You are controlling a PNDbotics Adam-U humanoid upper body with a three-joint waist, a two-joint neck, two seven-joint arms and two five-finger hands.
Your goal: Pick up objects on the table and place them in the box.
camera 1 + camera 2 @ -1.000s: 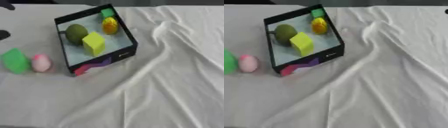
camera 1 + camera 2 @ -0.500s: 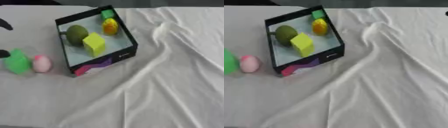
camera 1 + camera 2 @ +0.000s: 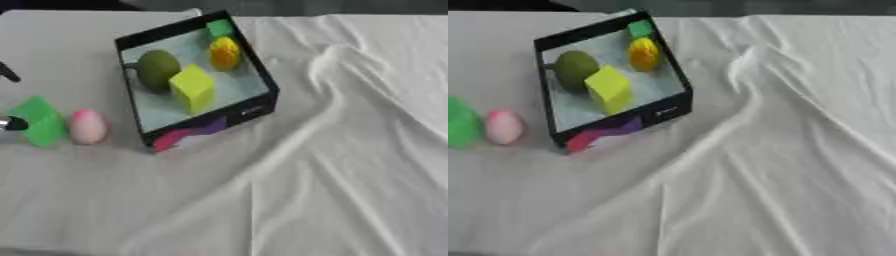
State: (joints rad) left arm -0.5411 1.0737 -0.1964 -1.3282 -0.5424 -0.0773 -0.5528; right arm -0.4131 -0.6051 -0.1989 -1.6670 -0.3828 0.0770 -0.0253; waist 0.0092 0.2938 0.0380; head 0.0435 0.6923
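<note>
White wrinkled cloth [image 3: 332,165] covers the table. Left eye view: 1 black box [image 3: 262,80] sits upper-centre, turned askew, w/ 4 things inside: 1 dark olive ball [image 3: 157,68], 1 yellow block [image 3: 193,88] just beside it, 1 orange-yellow lump [image 3: 224,52] nr the far wall, 1 small green cube [image 3: 220,27] in the far corner. Outside, left of the box on the cloth: 1 green block [image 3: 38,121] and 1 pink egg [image 3: 87,126], side by side, egg between block & box, apart from the box wall. Left hand [image 3: 9,122] shows only as a dark-and-silver tip at the left edge, touching or overlapping the green block; a 2nd dark bit sits above it at the edge; can't tell if fingers are spread or curled. Right eye view: same layout shifted left; green block cut by the left edge, pink egg beside it, box w/ same 4 items. No part of either hand shows here; right hand appears in neither view.
</note>
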